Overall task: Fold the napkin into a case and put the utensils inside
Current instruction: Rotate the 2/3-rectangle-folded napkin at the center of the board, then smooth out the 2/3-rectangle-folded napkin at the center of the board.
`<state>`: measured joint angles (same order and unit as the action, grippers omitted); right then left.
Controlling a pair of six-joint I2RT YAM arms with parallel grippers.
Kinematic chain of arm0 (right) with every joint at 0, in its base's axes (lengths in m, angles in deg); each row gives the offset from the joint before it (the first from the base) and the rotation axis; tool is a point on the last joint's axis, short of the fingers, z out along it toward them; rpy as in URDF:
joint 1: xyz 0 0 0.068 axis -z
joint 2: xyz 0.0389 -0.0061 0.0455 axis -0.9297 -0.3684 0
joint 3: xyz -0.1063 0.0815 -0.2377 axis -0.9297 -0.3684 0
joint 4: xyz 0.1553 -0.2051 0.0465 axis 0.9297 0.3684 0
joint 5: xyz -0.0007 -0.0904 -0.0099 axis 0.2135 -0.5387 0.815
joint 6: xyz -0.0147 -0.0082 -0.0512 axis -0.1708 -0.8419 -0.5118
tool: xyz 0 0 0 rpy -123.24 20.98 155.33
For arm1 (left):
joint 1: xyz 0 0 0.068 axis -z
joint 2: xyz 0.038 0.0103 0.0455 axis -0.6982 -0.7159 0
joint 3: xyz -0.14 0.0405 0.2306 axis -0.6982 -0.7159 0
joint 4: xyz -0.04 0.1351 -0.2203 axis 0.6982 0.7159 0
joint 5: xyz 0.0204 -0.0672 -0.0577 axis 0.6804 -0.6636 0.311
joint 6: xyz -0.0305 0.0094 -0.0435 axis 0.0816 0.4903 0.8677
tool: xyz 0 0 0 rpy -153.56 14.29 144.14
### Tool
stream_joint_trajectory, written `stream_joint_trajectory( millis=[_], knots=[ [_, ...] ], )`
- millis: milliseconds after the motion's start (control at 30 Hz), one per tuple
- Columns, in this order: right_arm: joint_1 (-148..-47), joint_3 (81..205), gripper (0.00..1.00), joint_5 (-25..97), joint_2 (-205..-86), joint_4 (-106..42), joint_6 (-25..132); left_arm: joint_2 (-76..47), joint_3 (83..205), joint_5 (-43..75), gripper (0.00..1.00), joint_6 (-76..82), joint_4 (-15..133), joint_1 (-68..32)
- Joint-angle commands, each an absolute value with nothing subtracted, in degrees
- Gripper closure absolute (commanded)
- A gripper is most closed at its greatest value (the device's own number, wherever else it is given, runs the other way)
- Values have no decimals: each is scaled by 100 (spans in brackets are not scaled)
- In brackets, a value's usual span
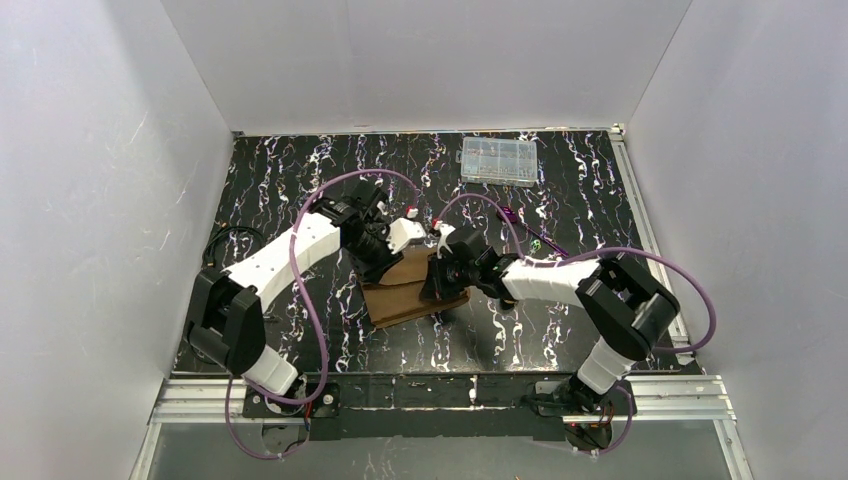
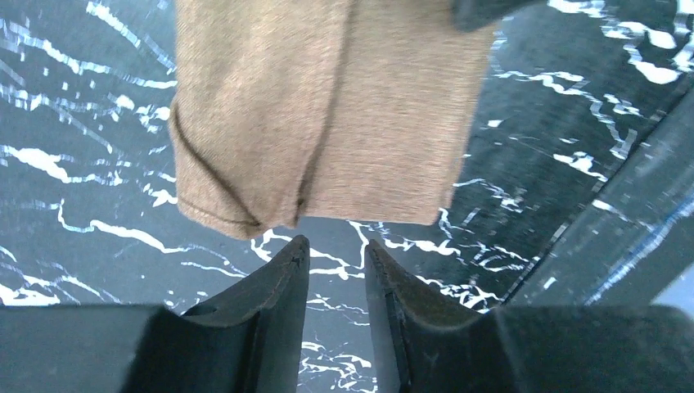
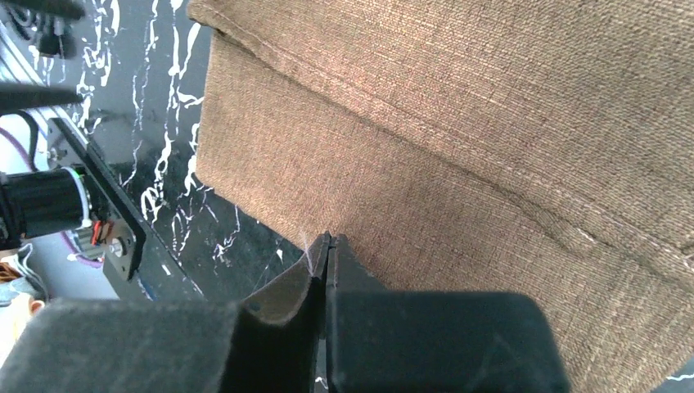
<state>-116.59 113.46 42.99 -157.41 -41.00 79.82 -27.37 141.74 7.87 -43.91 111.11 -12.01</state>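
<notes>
Brown napkin (image 1: 400, 298) folded into a layered rectangle
It lay flat at the middle of the marbled table (image 1: 280, 170), hems showing; the purple-headed utensil (image 1: 510, 213) and the second utensil (image 1: 537, 244) rested apart, farther back to its right.

it looked like a robotics lab: plain white panels (image 1: 100, 200) walled in a black marbled table (image 1: 300, 165), aluminium framing rails (image 1: 440, 392) ran along its near edge, and two cabled robot arms (image 1: 290, 248) were bolted there.

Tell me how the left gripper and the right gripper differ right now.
The left gripper has its jaws apart and empty, just short of the napkin; the right gripper has its jaws shut, tips at the napkin's edge. Both face the napkin.
</notes>
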Motion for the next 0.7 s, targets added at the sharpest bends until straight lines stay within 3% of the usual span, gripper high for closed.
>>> stream_joint_trajectory(
  millis=[0,267,667],
  knots=[
    [-11785,11494,93,3912,-15893,-4586,8065,-2892,13674,1667,73,-3682,10340,-1445],
    [-11951,11599,93,3818,-16014,-4616,8033,-3199,13326,2318,79,-3396,9448,-1572],
    [-12110,11733,93,4032,-16389,-4965,8119,-3295,13454,1983,79,-3229,9372,-1567]
  ],
)
